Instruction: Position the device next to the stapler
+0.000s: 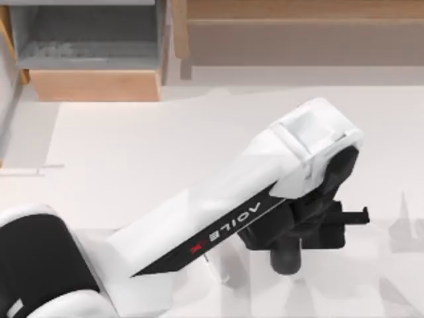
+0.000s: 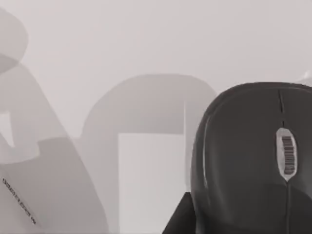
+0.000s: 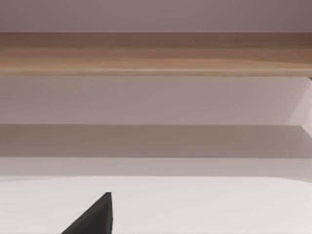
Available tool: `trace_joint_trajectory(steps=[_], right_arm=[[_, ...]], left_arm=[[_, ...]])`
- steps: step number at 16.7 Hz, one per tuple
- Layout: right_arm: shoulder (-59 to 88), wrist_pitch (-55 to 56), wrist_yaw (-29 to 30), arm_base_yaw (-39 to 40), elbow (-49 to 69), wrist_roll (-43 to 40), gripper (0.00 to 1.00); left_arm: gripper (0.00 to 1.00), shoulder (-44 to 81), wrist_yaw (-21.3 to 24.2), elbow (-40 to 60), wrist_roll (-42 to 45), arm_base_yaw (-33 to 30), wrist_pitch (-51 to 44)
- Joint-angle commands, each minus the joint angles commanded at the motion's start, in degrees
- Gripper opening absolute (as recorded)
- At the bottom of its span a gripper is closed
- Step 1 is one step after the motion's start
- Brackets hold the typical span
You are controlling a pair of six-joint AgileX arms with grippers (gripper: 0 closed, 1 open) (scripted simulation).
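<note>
The device is a dark grey computer mouse (image 2: 243, 161) with a scroll wheel; it looms close in the left wrist view. From above, the same mouse (image 1: 286, 257) is a dark rounded shape just below my left gripper (image 1: 338, 222), which reaches across to the right half of the table. How the gripper stands on the mouse is hidden by the arm. The stapler is only partly in view. My right arm is parked; a dark part of my right gripper (image 3: 92, 219) points toward a wooden shelf (image 3: 156, 53).
A pale rectangular patch (image 2: 151, 180) lies among shadows on the white table (image 1: 132, 152) beside the mouse. Wooden shelving (image 1: 93, 83) runs along the back edge. My left arm's white link (image 1: 218, 212) crosses the table's middle.
</note>
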Motion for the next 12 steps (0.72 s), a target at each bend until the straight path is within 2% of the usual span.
trace_joint_trajectory(steps=[6,12], right_arm=[[0.00,0.00,0.00,0.00,0.00,0.00,1.00],[0.00,0.00,0.00,0.00,0.00,0.00,1.00]], left_arm=[[0.98,0.00,0.00,0.00,0.00,0.00,0.00],[1.00,0.00,0.00,0.00,0.00,0.00,0.00]])
